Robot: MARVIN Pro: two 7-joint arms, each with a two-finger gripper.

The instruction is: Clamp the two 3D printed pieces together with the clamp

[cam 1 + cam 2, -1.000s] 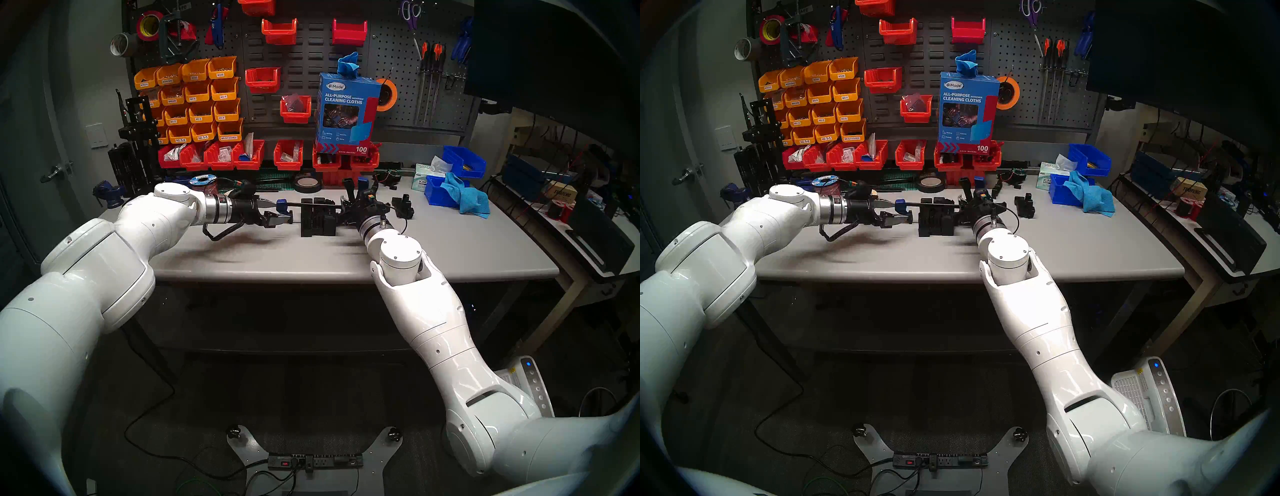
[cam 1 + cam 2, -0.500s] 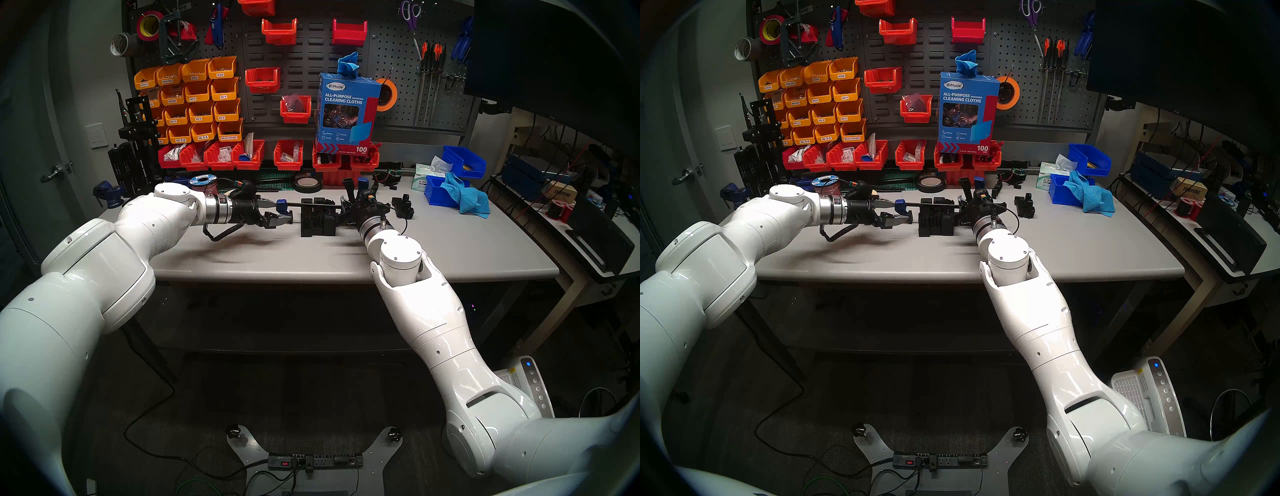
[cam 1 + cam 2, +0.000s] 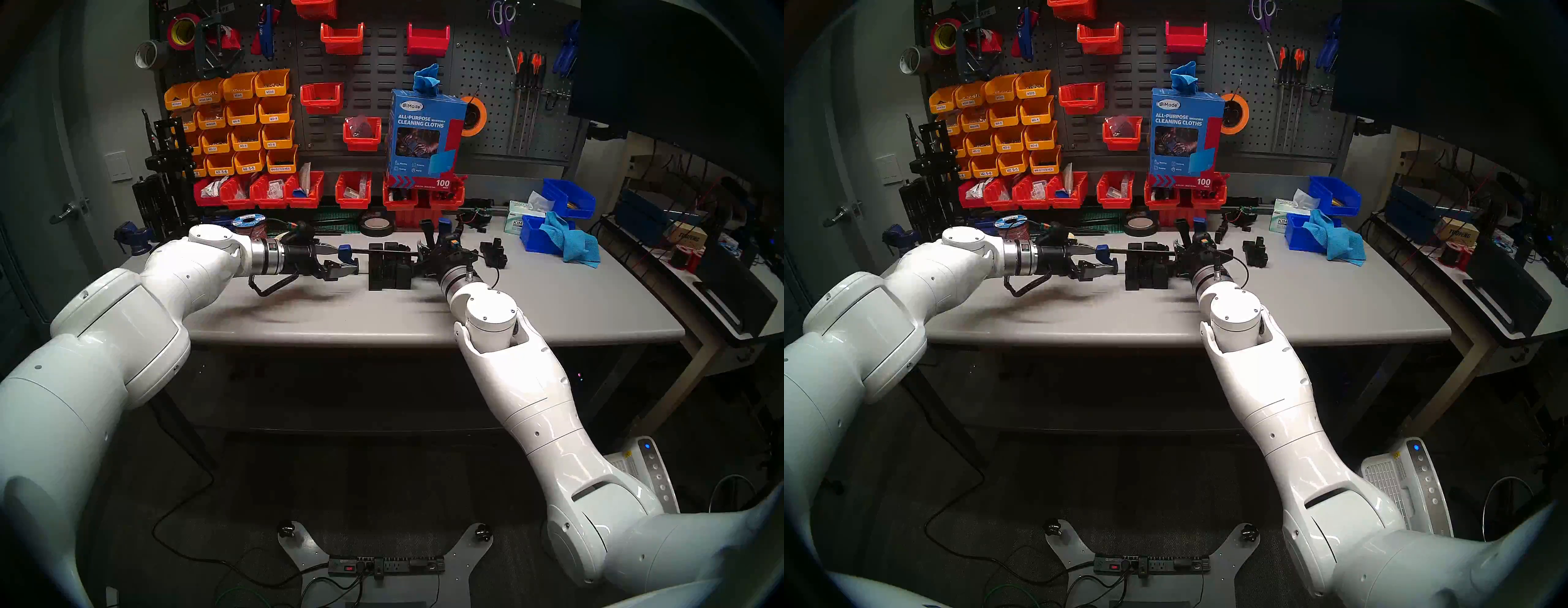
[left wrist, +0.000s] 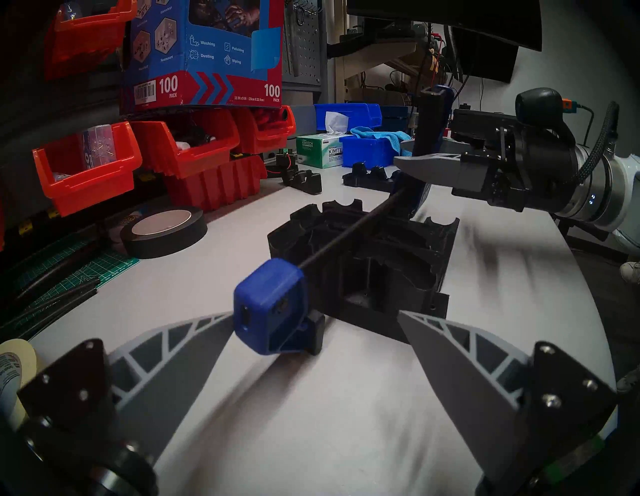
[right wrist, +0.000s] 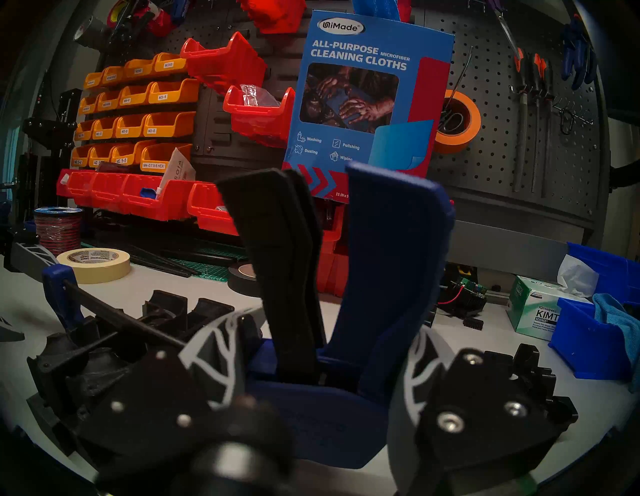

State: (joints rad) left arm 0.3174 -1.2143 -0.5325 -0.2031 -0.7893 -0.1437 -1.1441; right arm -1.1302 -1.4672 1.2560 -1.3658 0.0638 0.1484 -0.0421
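The clamp point(image 4: 273, 304) lies level over the table point(image 3: 551, 297), its thin bar point(image 4: 349, 235) crossing the top of the two black printed pieces point(image 4: 367, 263), which stand side by side between the grippers. The right gripper point(image 5: 322, 350) is pressed onto the clamp's handle end, with the black trigger point(image 5: 284, 256) and blue grip point(image 5: 391, 256) rising upright just beyond its fingers. The left gripper point(image 4: 315, 322) stands spread around the clamp's free blue jaw; its left finger point(image 4: 180, 350) looks to touch that jaw's side, though the view is too close to be sure, and the right finger point(image 4: 446, 346) is clear of it. A roll of black tape point(image 4: 164, 233) sits beyond, right of the left gripper.
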